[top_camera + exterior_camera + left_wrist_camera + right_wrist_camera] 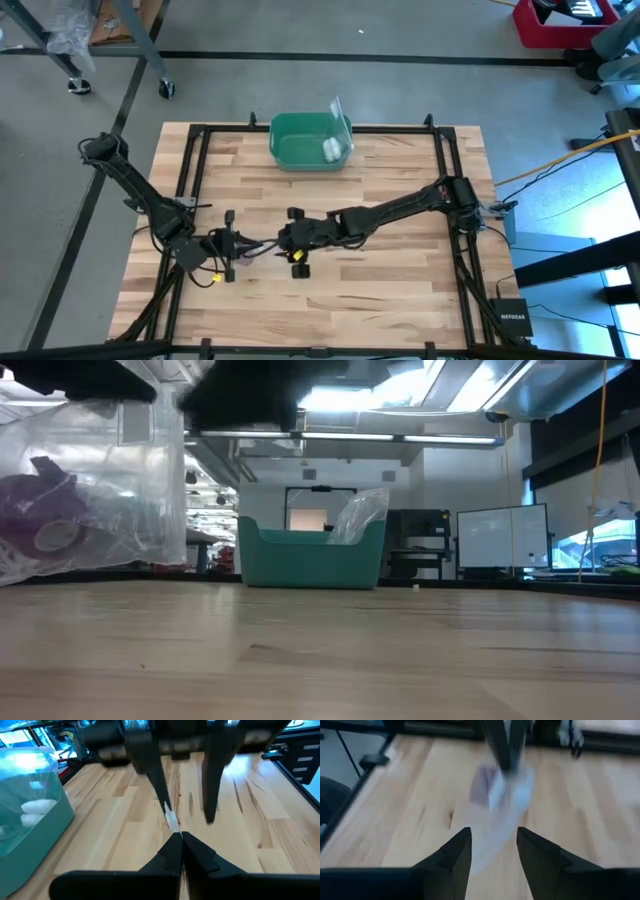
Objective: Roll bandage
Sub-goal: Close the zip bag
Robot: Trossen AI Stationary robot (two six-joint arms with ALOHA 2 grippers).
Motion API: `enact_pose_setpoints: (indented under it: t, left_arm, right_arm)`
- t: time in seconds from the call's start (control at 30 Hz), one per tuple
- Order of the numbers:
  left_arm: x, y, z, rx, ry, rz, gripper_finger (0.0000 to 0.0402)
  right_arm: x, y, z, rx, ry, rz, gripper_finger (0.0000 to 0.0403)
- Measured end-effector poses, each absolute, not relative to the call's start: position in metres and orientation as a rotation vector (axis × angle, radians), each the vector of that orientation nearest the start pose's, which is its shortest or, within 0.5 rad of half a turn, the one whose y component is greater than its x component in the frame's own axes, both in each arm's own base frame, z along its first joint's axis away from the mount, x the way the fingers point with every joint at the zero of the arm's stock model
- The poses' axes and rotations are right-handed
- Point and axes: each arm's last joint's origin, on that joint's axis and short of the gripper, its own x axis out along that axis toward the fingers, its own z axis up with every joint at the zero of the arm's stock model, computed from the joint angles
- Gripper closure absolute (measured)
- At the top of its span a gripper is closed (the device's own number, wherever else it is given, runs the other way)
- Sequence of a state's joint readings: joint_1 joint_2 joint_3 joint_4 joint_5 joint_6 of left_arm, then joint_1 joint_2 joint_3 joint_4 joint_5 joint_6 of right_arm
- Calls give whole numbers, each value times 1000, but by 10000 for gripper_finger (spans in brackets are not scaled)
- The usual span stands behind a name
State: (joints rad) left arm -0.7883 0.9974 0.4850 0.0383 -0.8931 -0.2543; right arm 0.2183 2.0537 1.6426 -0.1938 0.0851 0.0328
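Observation:
The purple bandage (45,520) sits rolled inside a clear plastic bag (95,490), which is held up over the table's near left part. My left gripper (181,837) is shut on that bag and shows left of centre in the high view (232,247). My right gripper (493,845) faces it from the table's right side, fingers apart. The bag (507,795) and the bandage (482,787) hang just beyond it. A pale tail of the bag reaches down between the right fingers. My left gripper pinches a thin edge of the clear bag (171,822) between its shut fingertips, coming nearly level from the table's left. The bag hangs from that edge with the bandage below my left fingertips. My right gripper has the bag's tail (492,837) between its open fingers; I cannot tell whether they touch it.
A green bin (310,140) stands at the far middle of the table with a white roll (330,150) and a clear bag inside it. A black frame (195,160) runs around the wooden work area. Bare wood lies near and right of the grippers.

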Motion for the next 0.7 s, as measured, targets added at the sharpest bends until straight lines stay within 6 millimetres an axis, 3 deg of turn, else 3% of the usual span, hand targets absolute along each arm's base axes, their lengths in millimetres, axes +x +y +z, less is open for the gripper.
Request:
enact_pose_setpoints:
  t: [0.17, 0.4, 0.53, 0.7]
  left_arm:
    - [153, -125, 218, 95, 297, 127, 401]
    - [153, -125, 218, 89, 299, 129, 401]
    - [153, -125, 218, 94, 302, 131, 401]
    - [153, -125, 218, 92, 302, 132, 401]
  right_arm:
    - [454, 76, 201, 46, 585, 81, 242]
    - [458, 75, 217, 163, 361, 179, 242]
    - [459, 76, 218, 171, 399, 228, 242]
    - [456, 75, 220, 162, 571, 211, 242]
